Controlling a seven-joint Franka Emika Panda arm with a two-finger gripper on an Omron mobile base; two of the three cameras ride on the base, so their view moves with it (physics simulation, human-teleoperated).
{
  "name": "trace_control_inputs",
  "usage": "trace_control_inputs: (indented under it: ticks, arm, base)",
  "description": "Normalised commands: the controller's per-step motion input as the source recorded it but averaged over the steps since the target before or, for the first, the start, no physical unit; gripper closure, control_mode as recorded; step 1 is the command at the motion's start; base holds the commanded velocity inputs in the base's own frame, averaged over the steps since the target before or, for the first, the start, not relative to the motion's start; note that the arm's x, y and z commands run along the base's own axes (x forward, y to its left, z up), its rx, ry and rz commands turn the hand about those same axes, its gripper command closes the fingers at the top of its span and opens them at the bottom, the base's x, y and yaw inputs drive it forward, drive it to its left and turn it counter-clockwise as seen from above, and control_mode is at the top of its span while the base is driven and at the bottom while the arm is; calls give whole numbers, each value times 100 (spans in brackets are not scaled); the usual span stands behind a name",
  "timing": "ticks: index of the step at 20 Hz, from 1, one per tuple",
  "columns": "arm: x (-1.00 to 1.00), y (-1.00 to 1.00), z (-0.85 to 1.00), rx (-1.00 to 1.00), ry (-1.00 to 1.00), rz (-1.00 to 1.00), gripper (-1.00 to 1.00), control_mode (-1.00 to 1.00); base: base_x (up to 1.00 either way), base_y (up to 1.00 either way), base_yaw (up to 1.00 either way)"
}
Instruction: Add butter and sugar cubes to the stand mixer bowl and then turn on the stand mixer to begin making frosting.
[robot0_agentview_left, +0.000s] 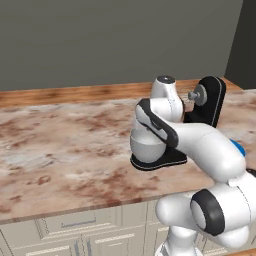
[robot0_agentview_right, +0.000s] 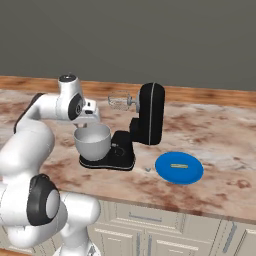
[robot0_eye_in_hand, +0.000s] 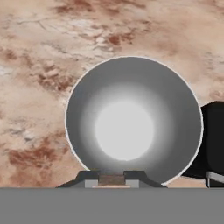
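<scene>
light grey bowl (robot0_agentview_right: 92, 141), glossy black mixer (robot0_agentview_right: 148, 115), blue plate (robot0_agentview_right: 179, 168), brown-veined marbled counter (robot0_agentview_left: 60, 150).

Nothing readable here, honestly: no labels, brand names, numbers or signs on any surface that I can make out.

Arm bent forward, end effector (robot0_eye_in_hand: 111, 179) pointing down, fingers nearly closed.

Marble counter (robot0_agentview_right: 210, 132) bears the stand mixer (robot0_agentview_right: 145, 125) and blue plate (robot0_agentview_right: 179, 168).
</scene>
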Motion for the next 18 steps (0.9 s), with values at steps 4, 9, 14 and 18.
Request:
trace_control_inputs:
  ticks: [4, 9, 14, 18]
  arm:
    - [15, -13, -45, 0, 0, -1, 100, -100]
    - [21, 0, -41, -1, 0, -3, 100, -100]
    - [22, -1, -32, 0, 0, -3, 100, -100]
    - [16, 0, -26, 0, 0, -2, -100, -100]
  base:
    - [0, 0, 0]
    - [0, 0, 0]
    - [0, 0, 0]
    - [0, 0, 0]
